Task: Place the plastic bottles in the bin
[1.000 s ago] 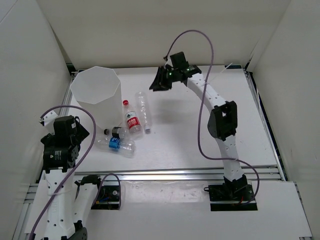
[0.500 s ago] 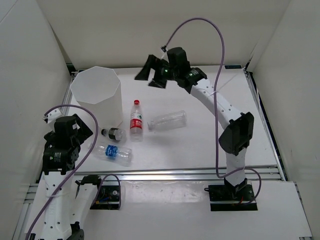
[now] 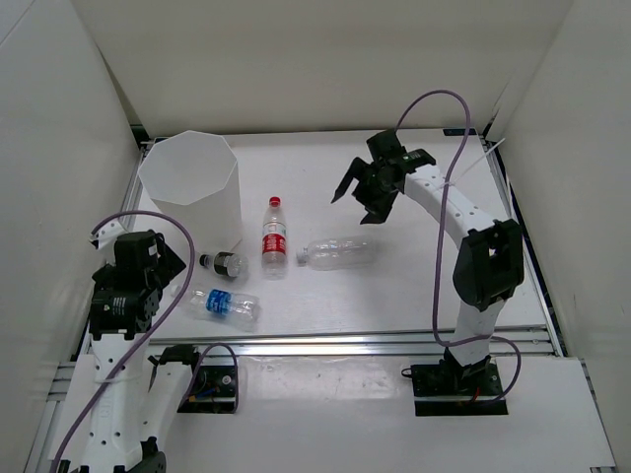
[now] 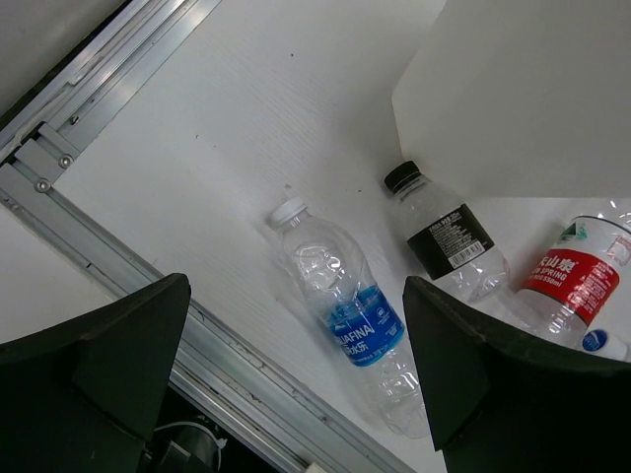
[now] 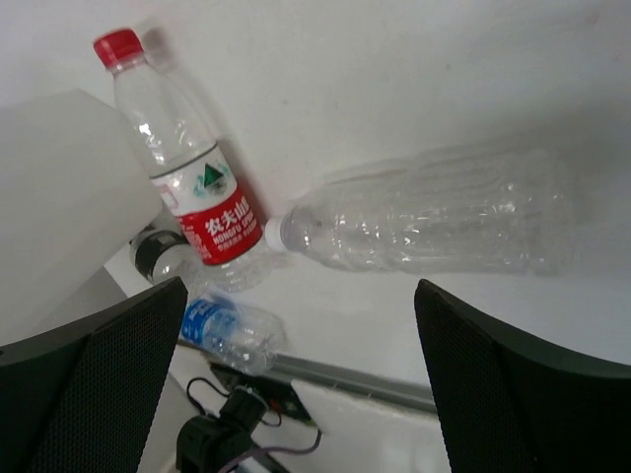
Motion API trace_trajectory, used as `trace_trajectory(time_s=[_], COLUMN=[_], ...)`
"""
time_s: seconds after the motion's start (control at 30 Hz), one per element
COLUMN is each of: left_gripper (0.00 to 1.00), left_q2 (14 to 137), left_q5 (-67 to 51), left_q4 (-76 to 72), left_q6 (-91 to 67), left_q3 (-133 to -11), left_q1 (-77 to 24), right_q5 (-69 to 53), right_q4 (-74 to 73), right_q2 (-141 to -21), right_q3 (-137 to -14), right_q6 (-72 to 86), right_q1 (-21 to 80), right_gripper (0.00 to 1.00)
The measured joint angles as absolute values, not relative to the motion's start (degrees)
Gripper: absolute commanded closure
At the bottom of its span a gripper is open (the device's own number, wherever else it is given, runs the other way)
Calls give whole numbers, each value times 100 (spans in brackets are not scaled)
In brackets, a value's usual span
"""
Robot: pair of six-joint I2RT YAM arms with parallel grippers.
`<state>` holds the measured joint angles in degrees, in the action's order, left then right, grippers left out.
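- Top external: four plastic bottles [image 3: 273, 236] lie on the table [image 3: 414, 296] beside the bin [image 3: 212, 212].
- Right gripper [image 3: 353, 205], jaws apart, hovers near the unlabelled bottle [image 3: 340, 252], likely lining up a pick; left gripper [image 3: 177, 268] gapes too.

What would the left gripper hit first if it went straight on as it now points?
Probably the clear plastic bottle with the blue label, lying on its side, centred between the open jaws of the left gripper; depth is hard to judge.
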<state>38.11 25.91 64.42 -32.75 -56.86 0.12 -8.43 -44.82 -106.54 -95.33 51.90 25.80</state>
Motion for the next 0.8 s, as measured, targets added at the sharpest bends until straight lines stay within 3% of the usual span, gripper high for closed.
trace_trajectory(time_s=[0.33,0.57,0.8], left_gripper=[0,0,0], left_q2=[3802,3747,3726], left_q5=[2729,2812,2810], left_q4=[6453,6591,6729], left_q6=[-3564,-3715,-3780], left_q3=[-5682,-5682,-5682], left_q1=[12,12,12], right_q5=[-1675,-2257,-2355], right_q4=[-5367,-5655,-5852], right_q2=[-11013,-10663,-10652], right_q3=[-9835,-8744,-8558], right_q6=[5352,6331,7352], right_q1=[2598,2541,2438], right_gripper=[0,0,0])
